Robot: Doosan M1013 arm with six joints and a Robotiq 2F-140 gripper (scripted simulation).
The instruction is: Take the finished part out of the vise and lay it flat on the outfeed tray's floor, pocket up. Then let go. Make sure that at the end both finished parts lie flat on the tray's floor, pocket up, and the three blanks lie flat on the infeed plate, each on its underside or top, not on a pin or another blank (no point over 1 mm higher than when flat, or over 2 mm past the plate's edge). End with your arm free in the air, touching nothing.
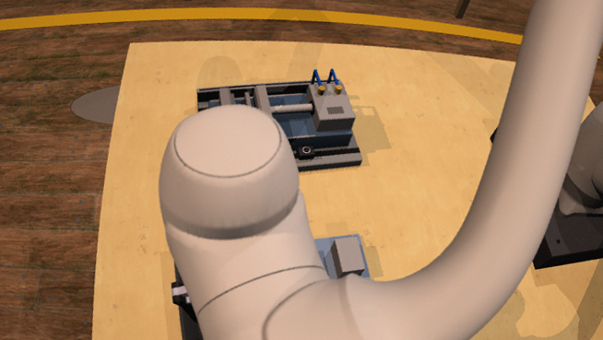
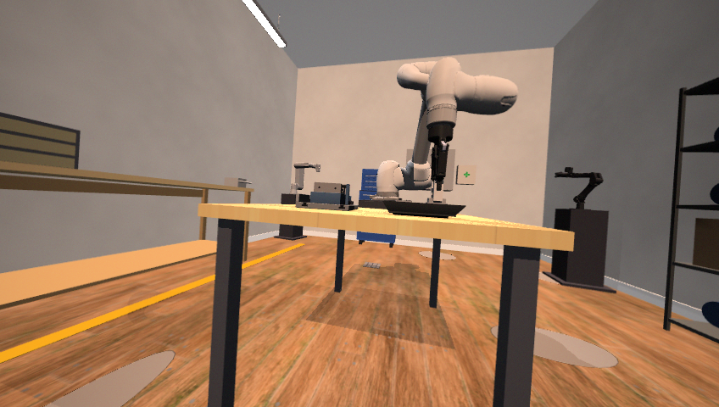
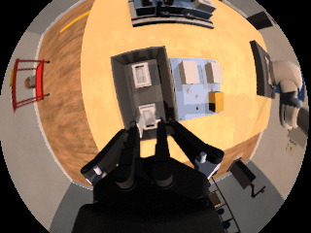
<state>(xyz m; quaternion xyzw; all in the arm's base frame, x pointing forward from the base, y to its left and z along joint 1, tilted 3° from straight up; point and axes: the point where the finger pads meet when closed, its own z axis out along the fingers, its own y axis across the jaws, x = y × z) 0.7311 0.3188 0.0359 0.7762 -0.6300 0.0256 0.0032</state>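
The gripper [image 3: 151, 131] is clamped on the finished part [image 3: 148, 116], held low over the near end of the dark outfeed tray [image 3: 123, 91]. A second part [image 3: 140, 74] lies farther in, and the vise [image 3: 170, 4] sits at twelve o'clock, well apart
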